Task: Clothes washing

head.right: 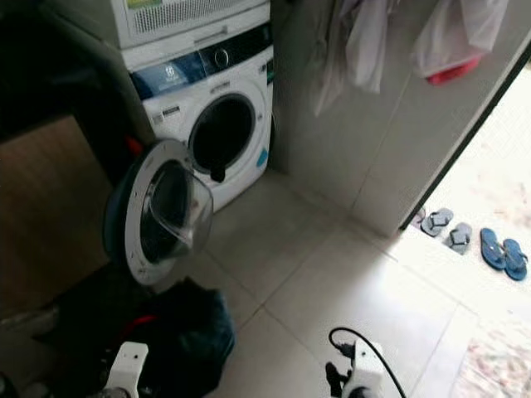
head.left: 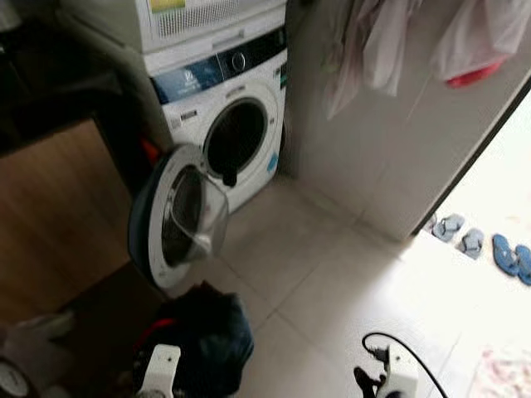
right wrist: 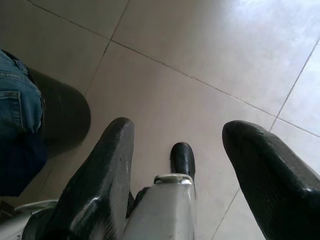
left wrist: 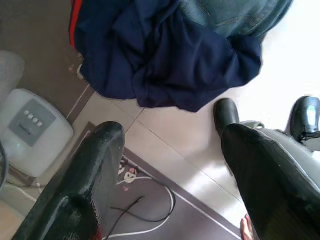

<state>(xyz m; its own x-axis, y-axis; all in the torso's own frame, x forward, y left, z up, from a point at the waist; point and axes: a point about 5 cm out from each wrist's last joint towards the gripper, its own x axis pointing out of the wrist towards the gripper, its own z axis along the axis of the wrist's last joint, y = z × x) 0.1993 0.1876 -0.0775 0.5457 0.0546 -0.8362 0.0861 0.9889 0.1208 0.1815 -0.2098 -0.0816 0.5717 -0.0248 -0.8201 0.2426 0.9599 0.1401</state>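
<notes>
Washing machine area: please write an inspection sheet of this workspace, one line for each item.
Surface: pale tiled floor, with a darker mat at the robot's left.
Job's things: white front-load washing machine, its round door swung wide open, drum dark inside; pile of dark clothes in a dark bin below the door, navy cloth and jeans on top.
Clutter: slippers at the doorway; small white appliance beside the pile.
Grippers: left gripper open, above the floor near the pile; right gripper open, above bare tiles.
Cables: black cable on the right arm; cords on the mat.
Surroundings: plastic bags hanging on the wall.
</notes>
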